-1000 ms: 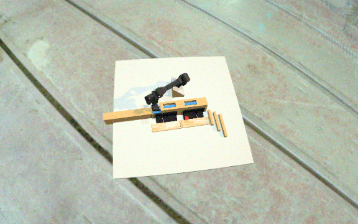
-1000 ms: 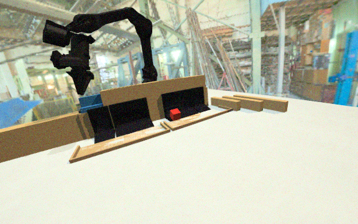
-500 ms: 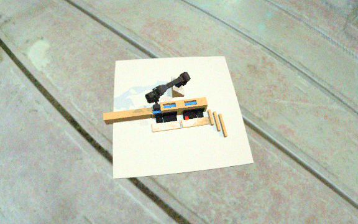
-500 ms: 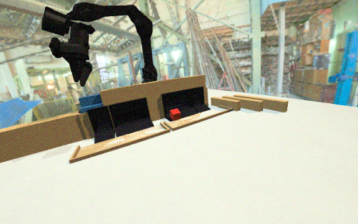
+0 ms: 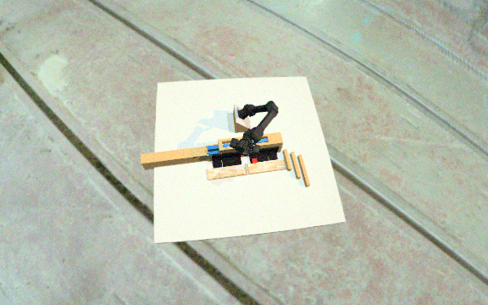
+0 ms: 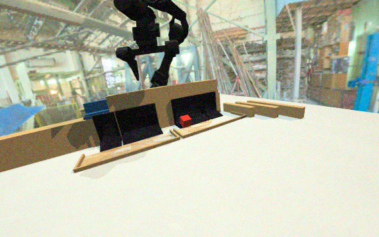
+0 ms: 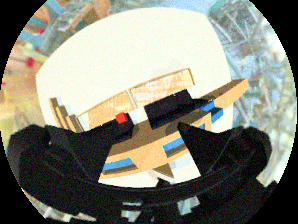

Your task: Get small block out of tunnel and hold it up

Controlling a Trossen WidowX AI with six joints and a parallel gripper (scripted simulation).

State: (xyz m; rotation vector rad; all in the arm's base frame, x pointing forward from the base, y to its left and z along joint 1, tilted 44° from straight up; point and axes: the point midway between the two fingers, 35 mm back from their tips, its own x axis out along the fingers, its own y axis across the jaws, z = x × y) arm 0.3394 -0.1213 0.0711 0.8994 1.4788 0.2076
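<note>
The small red block (image 5: 254,161) (image 6: 185,120) (image 7: 121,117) lies at the black-lined right-hand side opening of the wooden tunnel (image 5: 276,138) (image 6: 163,96) (image 7: 150,156), beside the right shallow tray. The blue cage (image 5: 213,150) (image 6: 96,108) (image 7: 215,114) sticks out of the tunnel's left end; blue parts also show through its top slots. My gripper (image 5: 244,148) (image 6: 145,83) (image 7: 149,124) is open and empty, above the middle of the tunnel, with its fingers spread. The block is outside its fingers' grasp. In the top view the arm hides part of the tunnel.
A long wooden beam (image 5: 174,158) (image 6: 38,139) runs left from the tunnel. Two shallow trays (image 5: 227,172) (image 5: 267,167) lie along its front. Three loose rods (image 5: 287,159) (image 5: 296,165) (image 5: 304,170) lie to the right. A brown wedge-like object (image 5: 241,126) stands behind the tunnel.
</note>
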